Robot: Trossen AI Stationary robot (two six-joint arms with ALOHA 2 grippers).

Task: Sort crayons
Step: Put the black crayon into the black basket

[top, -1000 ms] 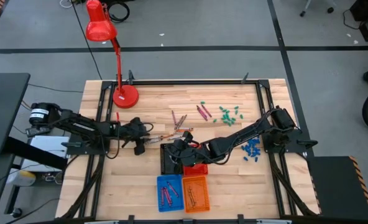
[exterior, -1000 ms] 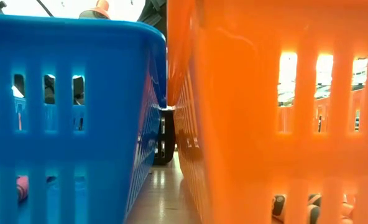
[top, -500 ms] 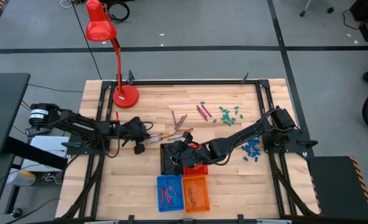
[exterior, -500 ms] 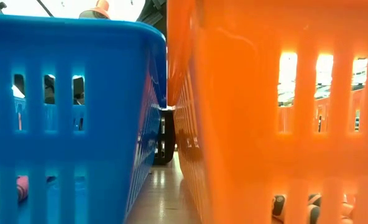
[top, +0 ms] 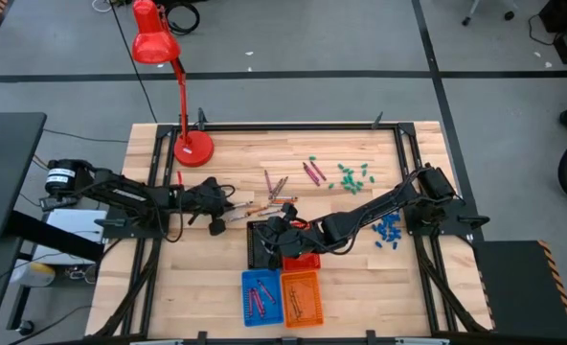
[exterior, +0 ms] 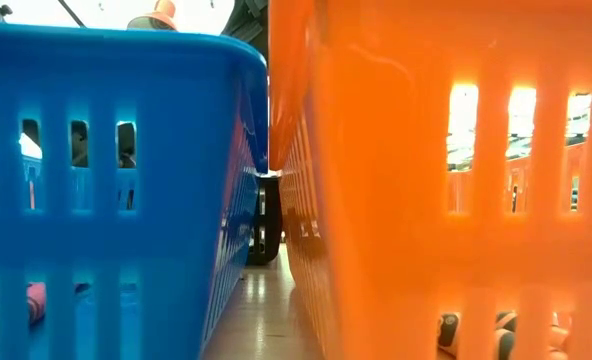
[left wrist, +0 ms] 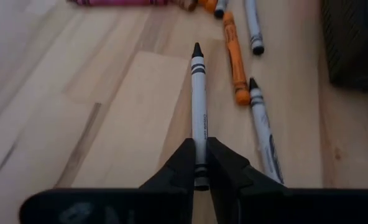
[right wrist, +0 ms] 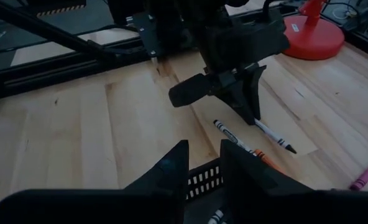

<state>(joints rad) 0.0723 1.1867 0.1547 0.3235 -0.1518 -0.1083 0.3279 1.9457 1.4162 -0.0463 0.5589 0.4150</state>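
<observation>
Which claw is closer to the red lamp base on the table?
Left. The left claw, shut on a grey crayon, sits just below the lamp base; the right claw is farther, over the black basket.

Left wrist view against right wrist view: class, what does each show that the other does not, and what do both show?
Both wrist views show the left tool gripping a white crayon at its blunt end. Only the right wrist view shows the red lamp base and the right tool. Both show the white crayon, an orange crayon, the black basket and the wooden table.
</observation>
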